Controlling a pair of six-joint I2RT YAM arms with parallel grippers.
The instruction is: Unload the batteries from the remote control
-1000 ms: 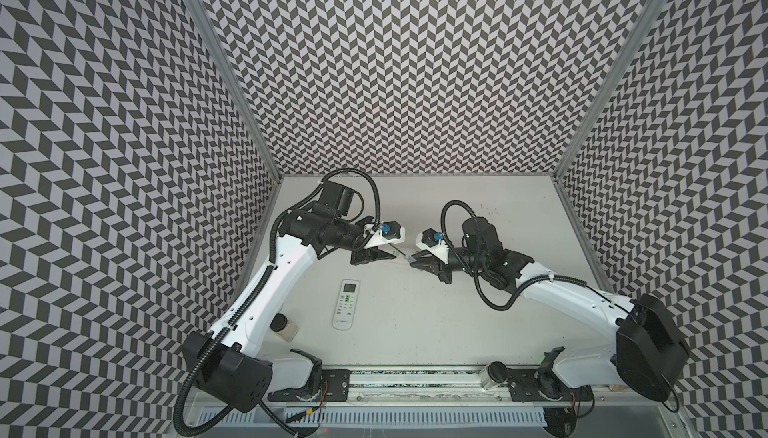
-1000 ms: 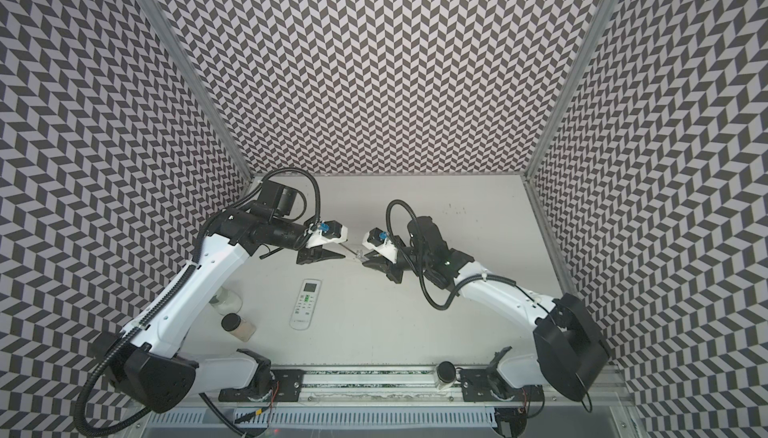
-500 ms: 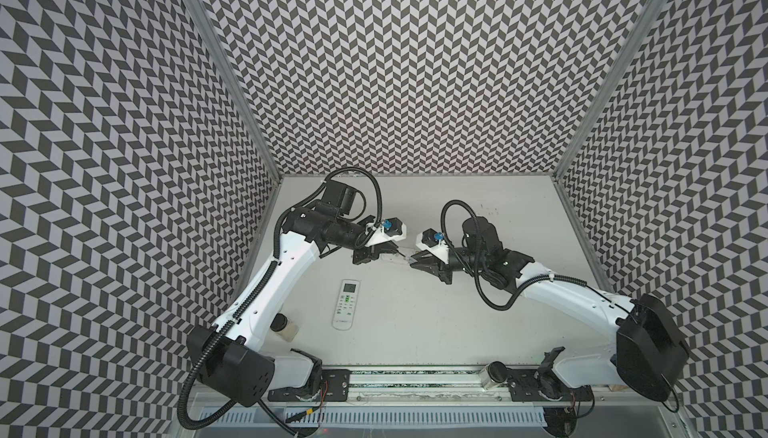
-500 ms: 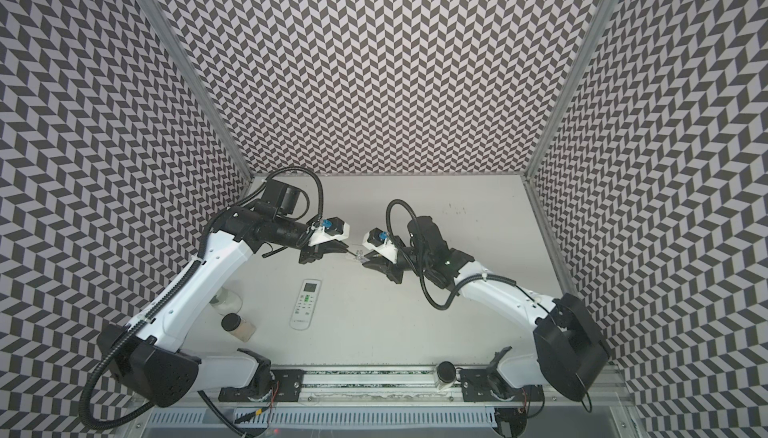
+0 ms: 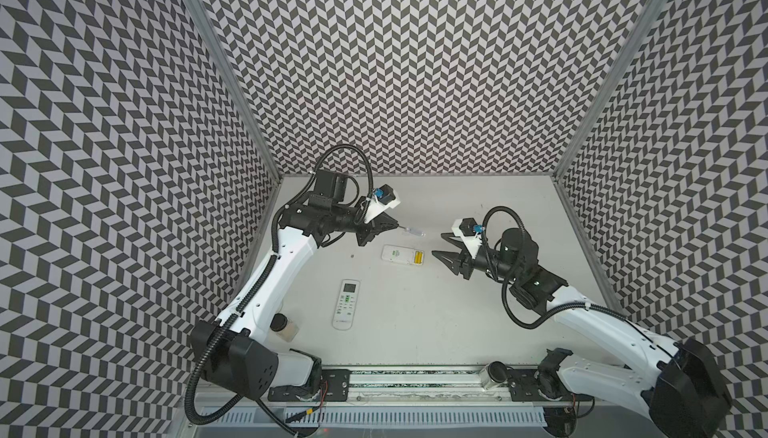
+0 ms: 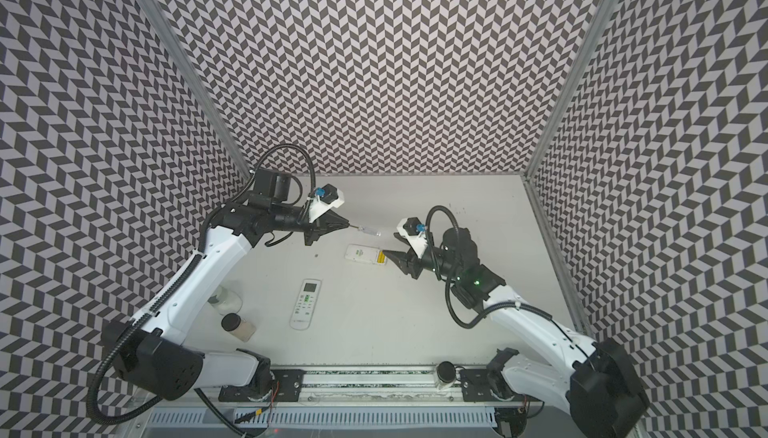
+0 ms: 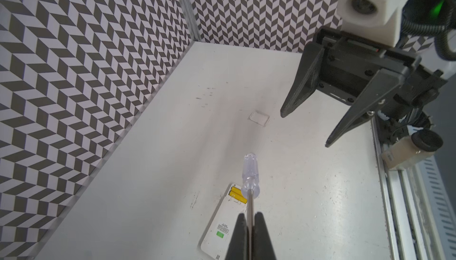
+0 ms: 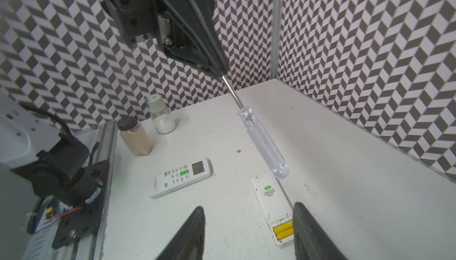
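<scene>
Clamping screwdriver (image 7: 249, 172), left jaws, right jaws parted

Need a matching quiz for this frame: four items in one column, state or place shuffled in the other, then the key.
Items
1. screwdriver
2. yellow batteries
3. right gripper
4. remote with display

States
a. open, holding nothing
b. lying face up, untouched
c. in the open bay of the face-down remote
d. clamped by its metal shaft in the left gripper

Pairs: 1-d, 2-c, 3-a, 4-b
</scene>
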